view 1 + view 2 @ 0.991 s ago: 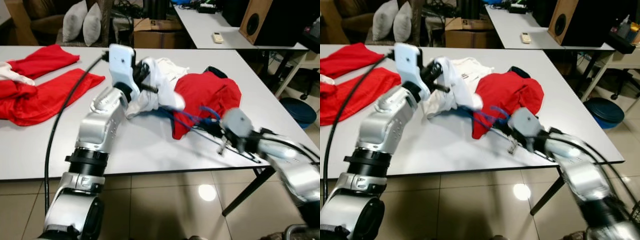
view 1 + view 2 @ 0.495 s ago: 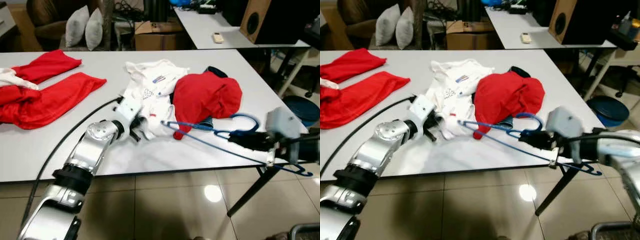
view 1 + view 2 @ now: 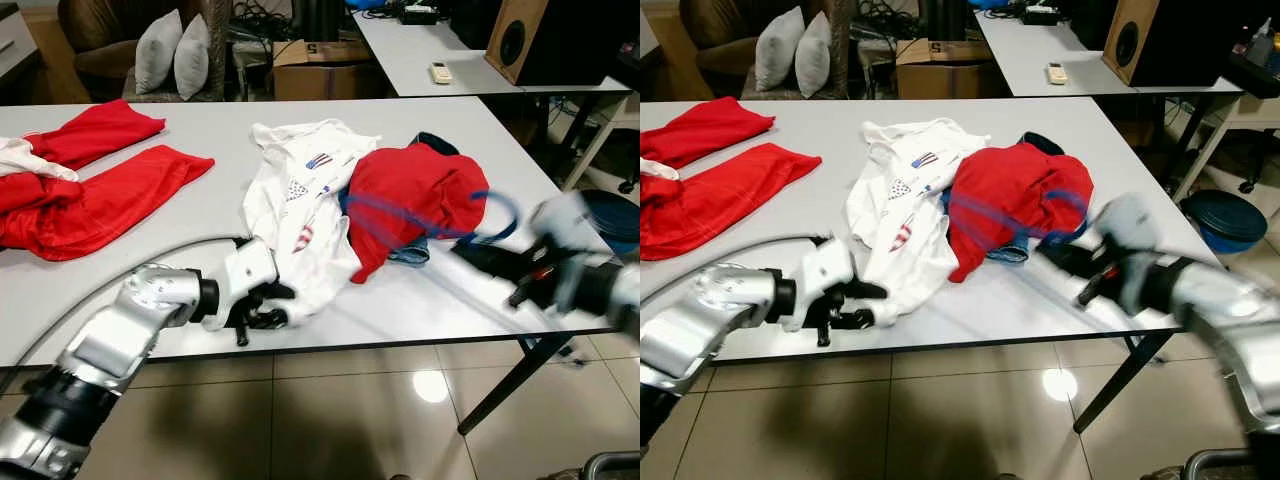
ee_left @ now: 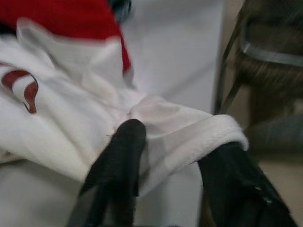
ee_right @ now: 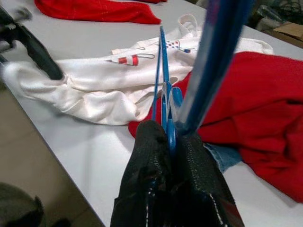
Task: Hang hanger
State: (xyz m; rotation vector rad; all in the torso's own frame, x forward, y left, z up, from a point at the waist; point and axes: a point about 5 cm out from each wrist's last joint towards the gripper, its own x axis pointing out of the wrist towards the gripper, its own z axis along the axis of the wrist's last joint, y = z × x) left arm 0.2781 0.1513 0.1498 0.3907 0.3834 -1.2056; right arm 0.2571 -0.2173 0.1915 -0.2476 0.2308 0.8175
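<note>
Glossy beige tile floor point(image 3: 330, 420) nearest, with a ceiling light's glare on it. At about 7 o'clock, left gripper point(image 3: 262, 308) at the near edge of the white table point(image 3: 180, 215), fingers point(image 4: 120, 156) clamped on the hem of the white shirt point(image 3: 305, 215), bunching it. At 4 o'clock, right gripper point(image 5: 173, 156) over the table's near right corner, fingers pressed together on the blue hanger point(image 5: 222, 42), held in the air above the red garment point(image 3: 415, 195). Smeared by motion in the head views; hanger a faint blue streak there, shape hard to tell. Red cloths point(image 3: 95, 185) at 10 o'clock, cut off by the frame. Beyond, at 12 o'clock, a cardboard box point(image 3: 315, 70), grey pillows point(image 3: 175, 55), a second table point(image 3: 440, 70) bearing a speaker point(image 3: 555, 40).
</note>
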